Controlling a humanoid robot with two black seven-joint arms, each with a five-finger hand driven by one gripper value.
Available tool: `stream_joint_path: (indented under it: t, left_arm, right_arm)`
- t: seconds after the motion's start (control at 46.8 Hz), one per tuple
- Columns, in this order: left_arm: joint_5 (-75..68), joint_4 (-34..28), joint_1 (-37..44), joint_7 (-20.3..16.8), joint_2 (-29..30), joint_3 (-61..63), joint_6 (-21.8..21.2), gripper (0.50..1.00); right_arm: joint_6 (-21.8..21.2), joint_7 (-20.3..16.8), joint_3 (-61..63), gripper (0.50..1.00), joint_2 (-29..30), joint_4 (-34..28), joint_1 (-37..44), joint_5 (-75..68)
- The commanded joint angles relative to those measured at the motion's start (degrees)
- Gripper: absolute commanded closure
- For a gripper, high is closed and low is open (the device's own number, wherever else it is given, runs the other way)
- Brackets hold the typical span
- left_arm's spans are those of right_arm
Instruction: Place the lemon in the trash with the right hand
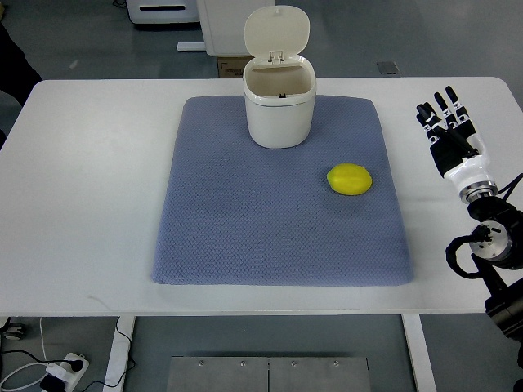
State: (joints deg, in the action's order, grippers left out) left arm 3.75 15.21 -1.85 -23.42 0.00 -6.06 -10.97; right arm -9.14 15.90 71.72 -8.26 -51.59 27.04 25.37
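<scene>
Nearest edge of white counter runs across the lower frame; below it, floor with a power strip and cable at lower left, and a metal plate at bottom centre.

Blue-grey textured mat lies flat on the counter, roughly centred, covering most of the middle.

Lemon, yellow, rests on the mat's right half, toward the far side, alone and untouched. It sits well apart from the bin, to its right and nearer the camera.

Trash bin, small and white, stands upright at the far middle edge of the mat. Its lid is flipped up and back on a hinge, mouth open, inside looks bare as far as can be seen.

Right robot hand shows at the right edge, over bare counter beside the mat. Black-and-white fingers are extended and slightly spread, pointing away from the camera, holding nothing. Wrist and black cabling trail down toward lower right. Hand is clear of the lemon, off to its right.
</scene>
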Motion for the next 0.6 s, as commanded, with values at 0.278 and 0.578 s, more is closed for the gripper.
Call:
stream_joint_path:
  t: [0.278, 0.578]
  left_arm:
    - [0.1, 0.0, 0.3, 0.0, 0.0, -0.1, -0.1, 0.500]
    - [0.1, 0.0, 0.6, 0.0, 0.0, -0.1, -0.1, 0.500]
  right_arm:
    - [0.0, 0.0, 0.0, 0.500, 0.1, 0.0, 0.3, 0.0]
    - [-0.1, 0.0, 0.0, 0.500, 0.2, 0.0, 0.3, -0.1]
